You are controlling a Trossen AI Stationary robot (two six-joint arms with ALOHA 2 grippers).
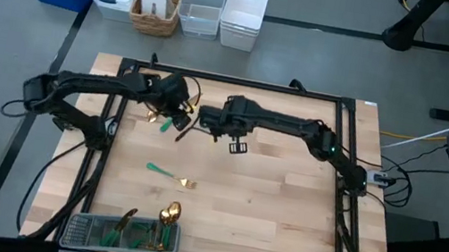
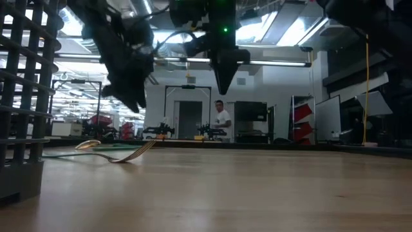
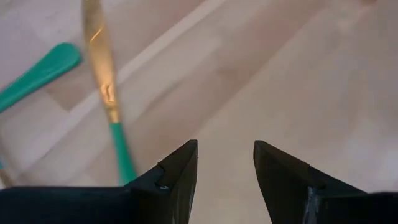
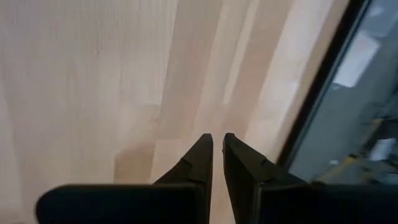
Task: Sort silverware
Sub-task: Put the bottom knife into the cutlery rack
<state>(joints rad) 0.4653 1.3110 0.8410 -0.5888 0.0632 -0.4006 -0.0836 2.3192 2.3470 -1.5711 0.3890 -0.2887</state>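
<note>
From above, I see the left claw point(image 1: 176, 98) near loose silverware point(image 1: 173, 122) at the far tabletop point(image 1: 284, 208); one fork point(image 1: 170, 175) lies mid-table, well apart from the mesh tray point(image 1: 121, 234) at the near edge. Low view: that fork point(image 2: 116, 153) lies flat. Left wrist view: fingers point(image 3: 177, 171) parted beside a knife point(image 3: 107, 93). Right wrist view: right claw point(image 4: 217, 149) nearly closed, empty.

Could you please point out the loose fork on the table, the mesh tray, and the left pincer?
fork point(image 1: 170, 174), high view, on its teal handle near the middle.
mesh tray point(image 1: 77, 229), high view, on the bare left compartment.
left pincer point(image 3: 225, 163), left wrist view, midway between its open fingertips.
</note>
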